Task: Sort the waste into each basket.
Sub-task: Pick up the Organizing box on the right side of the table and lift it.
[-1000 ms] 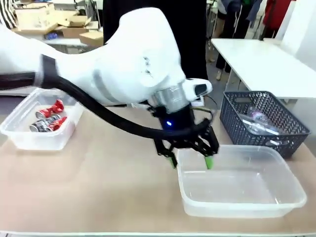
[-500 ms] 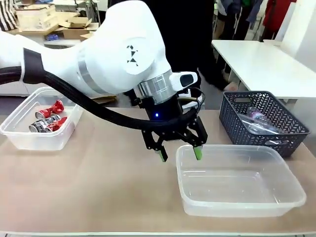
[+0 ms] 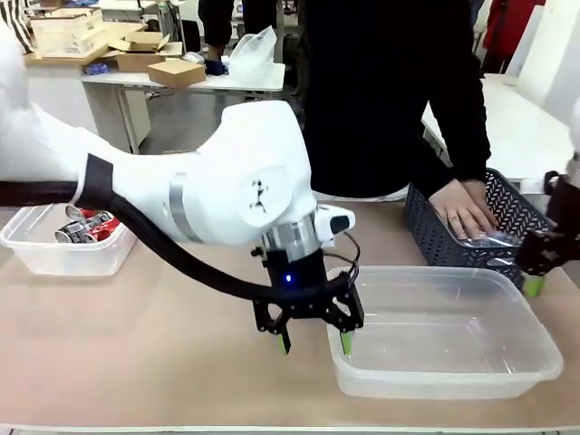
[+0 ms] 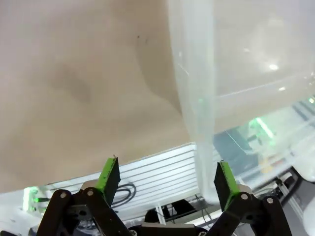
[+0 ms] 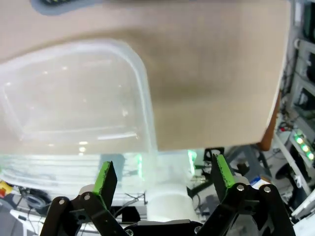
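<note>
Tan table (image 3: 163, 317) holds cans (image 3: 86, 225) already sorted in the left tub (image 3: 63, 256), while bottles (image 3: 485, 240) are left in the grey basket (image 3: 435, 227), the near tub (image 3: 453, 362) is empty, and both grippers, left (image 3: 314, 341) and right (image 5: 162, 178), are spread empty.

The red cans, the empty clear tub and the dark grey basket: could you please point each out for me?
red cans (image 3: 86, 225): front view, on the cans' sides.
empty clear tub (image 3: 544, 349): front view, right rim.
dark grey basket (image 3: 424, 227): front view, left wall.
</note>
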You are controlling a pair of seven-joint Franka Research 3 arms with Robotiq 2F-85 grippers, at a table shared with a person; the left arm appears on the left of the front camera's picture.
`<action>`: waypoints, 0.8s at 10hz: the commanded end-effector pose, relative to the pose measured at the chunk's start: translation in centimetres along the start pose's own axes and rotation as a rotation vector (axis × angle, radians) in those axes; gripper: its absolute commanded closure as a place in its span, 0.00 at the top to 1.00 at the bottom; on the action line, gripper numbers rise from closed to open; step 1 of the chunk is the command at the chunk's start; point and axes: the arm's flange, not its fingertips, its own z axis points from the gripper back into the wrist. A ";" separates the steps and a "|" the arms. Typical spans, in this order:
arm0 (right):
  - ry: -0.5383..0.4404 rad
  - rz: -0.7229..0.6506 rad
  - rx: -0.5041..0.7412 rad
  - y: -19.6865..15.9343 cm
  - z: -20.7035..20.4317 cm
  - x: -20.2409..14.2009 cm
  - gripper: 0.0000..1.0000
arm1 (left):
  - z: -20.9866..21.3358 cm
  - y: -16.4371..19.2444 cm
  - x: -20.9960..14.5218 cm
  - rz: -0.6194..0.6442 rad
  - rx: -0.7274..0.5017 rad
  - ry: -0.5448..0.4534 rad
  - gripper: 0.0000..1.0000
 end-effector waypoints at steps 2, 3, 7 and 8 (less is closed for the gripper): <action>0.023 0.035 0.019 0.4 -7.7 -0.6 1.00 | -2.6 -1.6 1.6 0.070 0.043 -0.048 1.00; 0.055 0.026 0.005 0.4 -9.2 -0.3 1.00 | -2.7 -2.0 1.7 0.078 0.050 -0.067 1.00; 0.070 0.012 0.012 0.0 -10.1 -1.2 1.00 | -2.0 -2.4 2.0 0.107 0.068 -0.112 1.00; 0.078 0.013 0.013 -0.1 -10.2 -1.3 1.00 | -2.0 -2.2 2.1 0.121 0.068 -0.121 1.00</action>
